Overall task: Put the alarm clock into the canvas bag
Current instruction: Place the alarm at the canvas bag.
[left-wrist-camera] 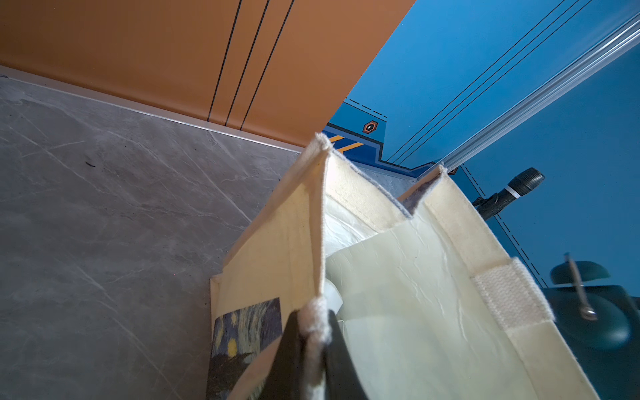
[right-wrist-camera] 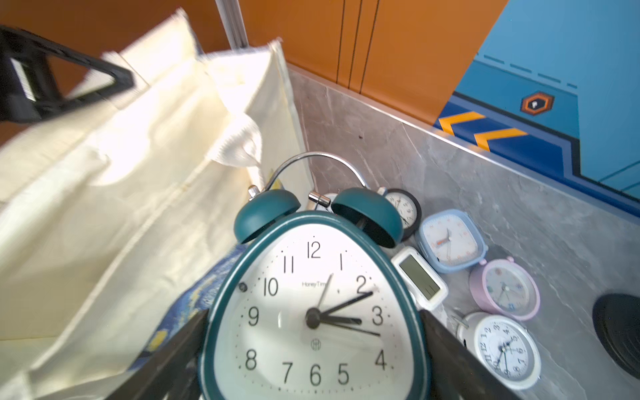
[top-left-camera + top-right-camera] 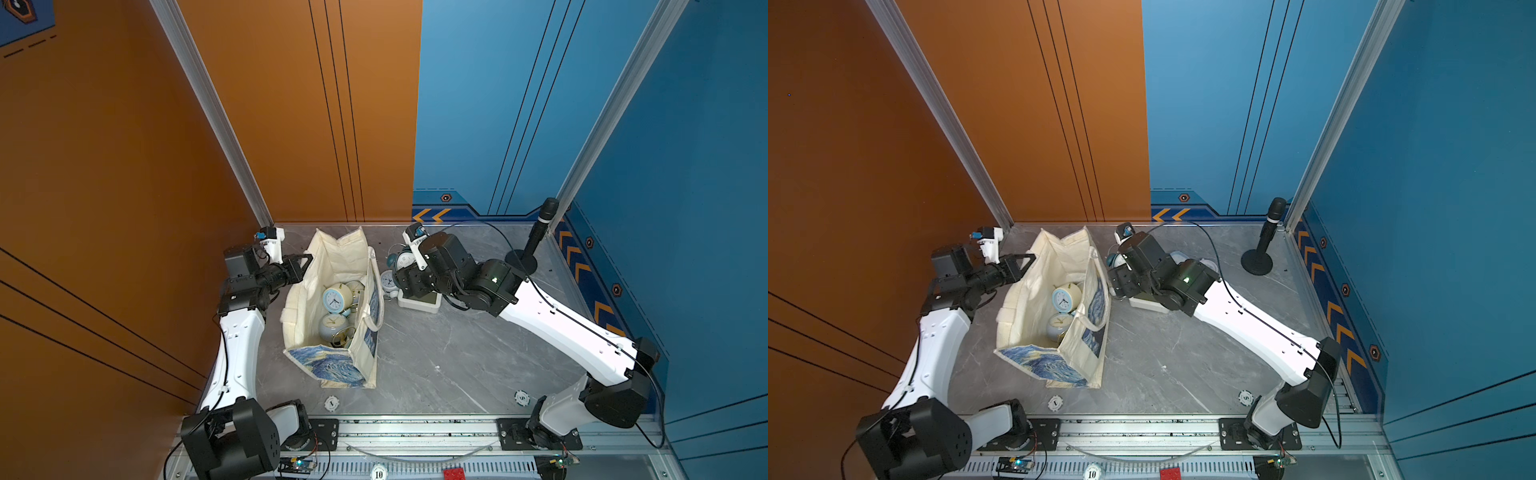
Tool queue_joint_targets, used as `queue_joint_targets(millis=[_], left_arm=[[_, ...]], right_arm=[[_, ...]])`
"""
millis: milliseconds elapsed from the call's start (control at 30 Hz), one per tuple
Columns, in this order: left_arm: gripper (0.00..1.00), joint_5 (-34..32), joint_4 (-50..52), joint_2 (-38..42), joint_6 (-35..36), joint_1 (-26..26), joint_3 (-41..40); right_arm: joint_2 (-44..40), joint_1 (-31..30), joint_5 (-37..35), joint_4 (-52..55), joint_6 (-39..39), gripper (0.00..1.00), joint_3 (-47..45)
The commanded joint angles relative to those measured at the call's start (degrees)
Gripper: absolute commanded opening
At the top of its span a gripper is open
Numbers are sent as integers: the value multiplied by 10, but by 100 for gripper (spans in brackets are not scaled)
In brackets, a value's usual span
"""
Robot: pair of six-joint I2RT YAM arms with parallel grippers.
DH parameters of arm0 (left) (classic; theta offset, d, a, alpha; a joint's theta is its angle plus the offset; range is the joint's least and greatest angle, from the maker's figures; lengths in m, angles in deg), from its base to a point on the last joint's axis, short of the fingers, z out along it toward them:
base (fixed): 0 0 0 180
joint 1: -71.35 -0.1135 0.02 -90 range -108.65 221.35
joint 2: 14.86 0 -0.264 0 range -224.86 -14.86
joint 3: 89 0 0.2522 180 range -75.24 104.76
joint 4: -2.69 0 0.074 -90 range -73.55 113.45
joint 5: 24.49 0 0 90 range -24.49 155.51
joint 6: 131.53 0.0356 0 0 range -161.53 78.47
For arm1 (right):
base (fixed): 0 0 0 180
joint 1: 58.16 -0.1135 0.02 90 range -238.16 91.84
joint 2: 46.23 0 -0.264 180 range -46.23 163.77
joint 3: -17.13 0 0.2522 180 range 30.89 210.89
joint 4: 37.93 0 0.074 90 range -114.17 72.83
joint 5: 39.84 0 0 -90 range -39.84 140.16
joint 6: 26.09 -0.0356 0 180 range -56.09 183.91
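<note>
Left fingers (image 1: 287,349) are clenched on the canvas bag (image 3: 299,316) rim, and its mouth gapes. Several clocks (image 3: 333,300) lie inside. Just outside its right wall, right fingers (image 2: 450,353) grasp the teal alarm clock (image 2: 311,311). Spare clocks (image 2: 450,242) crowd the desk (image 3: 457,353) beyond.

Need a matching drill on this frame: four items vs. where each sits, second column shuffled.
Items:
1. teal twin-bell clock
2. pink round clock
3. blue-faced cream clock
4. canvas bag rim

Places:
A. inside the bag
B. pinched by the left gripper
C. lying on the table
D. held by the right gripper

Pairs: 1-D, 2-C, 3-A, 4-B.
</note>
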Motion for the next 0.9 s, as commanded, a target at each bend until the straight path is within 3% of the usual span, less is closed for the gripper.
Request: queue_joint_targets(millis=[0,400,867], left_arm=[[0,-4,15,15,14,1,-3],[0,-8,12,22,15,1,-6],[0,-10,12,26,15,0,-6]], right_arm=[[27,-21,15,-5,22,77,65],[156,-79,87,-25,42,77,240],[325,-64,103,-4,31,78,342]])
